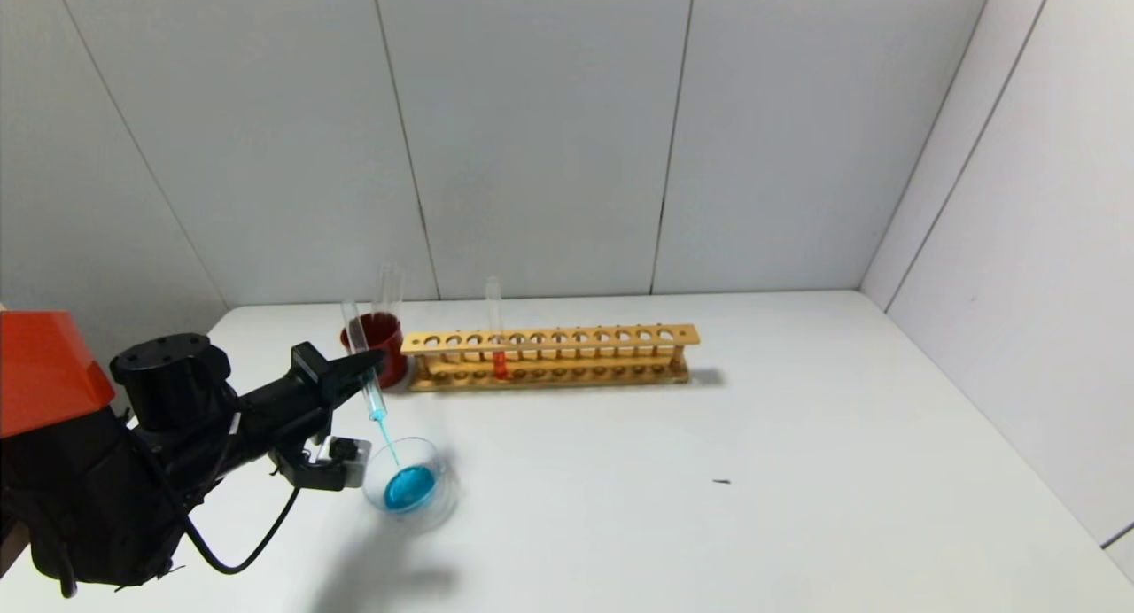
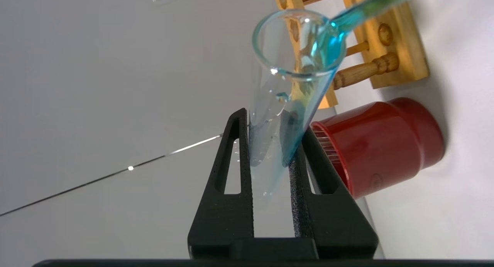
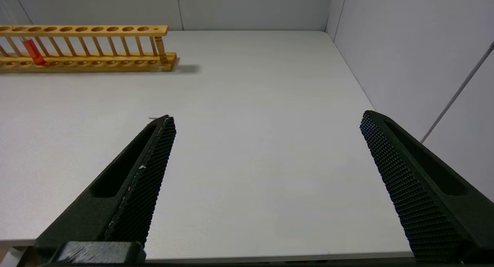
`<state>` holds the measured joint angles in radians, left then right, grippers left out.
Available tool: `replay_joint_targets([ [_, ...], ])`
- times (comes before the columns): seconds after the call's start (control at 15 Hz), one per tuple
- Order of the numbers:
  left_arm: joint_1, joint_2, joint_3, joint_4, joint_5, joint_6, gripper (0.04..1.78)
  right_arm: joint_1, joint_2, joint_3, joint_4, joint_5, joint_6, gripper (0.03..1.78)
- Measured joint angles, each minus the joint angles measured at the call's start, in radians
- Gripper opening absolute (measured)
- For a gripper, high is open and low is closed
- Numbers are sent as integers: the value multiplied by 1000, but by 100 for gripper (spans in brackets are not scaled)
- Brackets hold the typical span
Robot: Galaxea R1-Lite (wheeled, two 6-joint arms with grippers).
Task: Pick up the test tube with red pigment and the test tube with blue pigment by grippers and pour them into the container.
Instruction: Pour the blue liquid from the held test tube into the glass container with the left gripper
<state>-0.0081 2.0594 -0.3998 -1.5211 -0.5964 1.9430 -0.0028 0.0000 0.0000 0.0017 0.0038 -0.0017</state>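
My left gripper (image 1: 372, 361) is shut on the test tube with blue pigment (image 1: 355, 326), tilted mouth-down over the container (image 1: 448, 498), a small clear glass bowl. A thin blue stream (image 1: 388, 440) runs from the tube's mouth into a blue pool (image 1: 409, 487) in the bowl. In the left wrist view the tube (image 2: 293, 66) sits between the black jaws of the left gripper (image 2: 274, 122). The test tube with red pigment (image 1: 494, 329) stands upright in the wooden rack (image 1: 549, 356), also in the right wrist view (image 3: 32, 53). My right gripper (image 3: 267, 118) is open and empty above the table's front right part.
A dark red cup (image 1: 379, 334) with colourless tubes (image 1: 390, 285) stands at the rack's left end, just behind my left gripper. A small black speck (image 1: 722, 481) lies on the white table. Grey walls close in the back and right.
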Motion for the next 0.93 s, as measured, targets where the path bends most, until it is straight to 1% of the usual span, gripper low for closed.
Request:
replay_joint_targets([
  [0.47, 3, -37, 1, 0, -13, 57, 32, 0, 0, 0, 0, 0, 0, 175],
  [0.93, 3, -68, 6, 0, -18, 58, 32, 0, 0, 0, 0, 0, 0, 175],
])
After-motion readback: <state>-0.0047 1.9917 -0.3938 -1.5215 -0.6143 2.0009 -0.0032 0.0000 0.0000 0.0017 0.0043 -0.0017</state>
